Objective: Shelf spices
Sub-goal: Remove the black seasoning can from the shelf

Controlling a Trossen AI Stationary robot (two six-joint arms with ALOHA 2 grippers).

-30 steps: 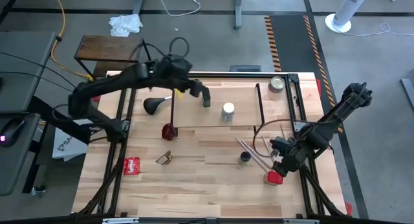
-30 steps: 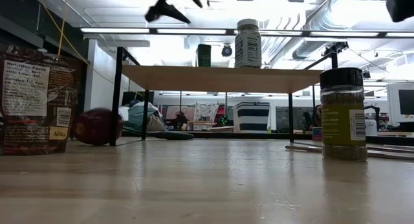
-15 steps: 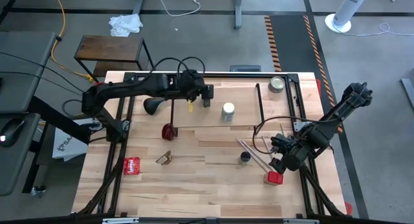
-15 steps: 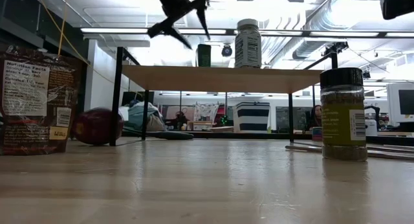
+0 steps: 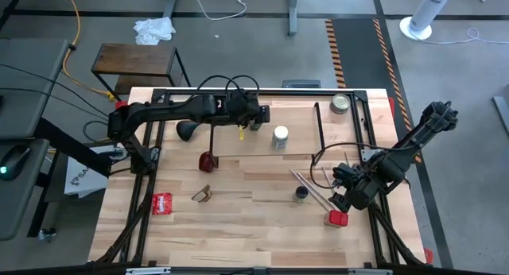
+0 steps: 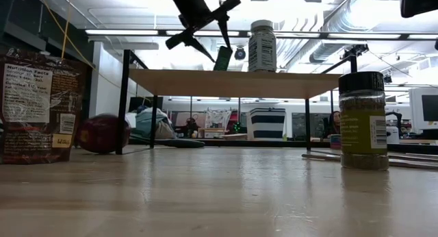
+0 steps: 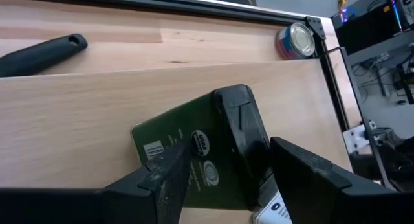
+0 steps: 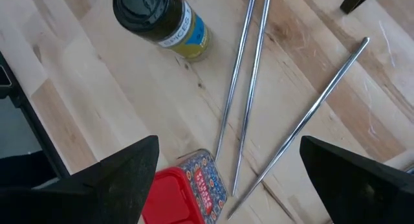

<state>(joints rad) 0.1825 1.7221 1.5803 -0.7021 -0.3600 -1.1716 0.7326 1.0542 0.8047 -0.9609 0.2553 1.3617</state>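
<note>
The shelf [image 5: 238,145] stands at the table's far middle, a light board on black rod frames. On it are a white-capped clear jar [image 5: 280,136] and a dark green, black-capped jar [image 5: 254,122], which leans in the low view [image 6: 223,58]. My left gripper [image 5: 253,114] has come down on this dark jar from the left and is still part open around it. My right gripper [image 8: 239,179] hangs open over the table's right near part. It is above a red-capped jar [image 8: 189,185], beside another dark jar [image 8: 162,20]. My left gripper has the dark jar between its two fingers, slanting down from the table's left. One finger [image 7: 165,175] lies against the green side [image 7: 187,146], the other [image 7: 304,175] next to the black cap [image 7: 242,127]. The jar's base stays on the shelf and the jar leans.
Thin metal rods [image 8: 249,75] lie by the right gripper. A silver tin [image 5: 340,104] sits at the far right. A black utensil [image 5: 188,129], a red round thing [image 5: 207,160], a tan wedge holder [image 5: 201,194] and a red packet [image 5: 162,202] lie left of the middle.
My left gripper has gone toward the table's right edge and down to the dark jar on the shelf, rolling its wrist as it came. The jar stood upright before; now its top leans over while its base stays on the board.
</note>
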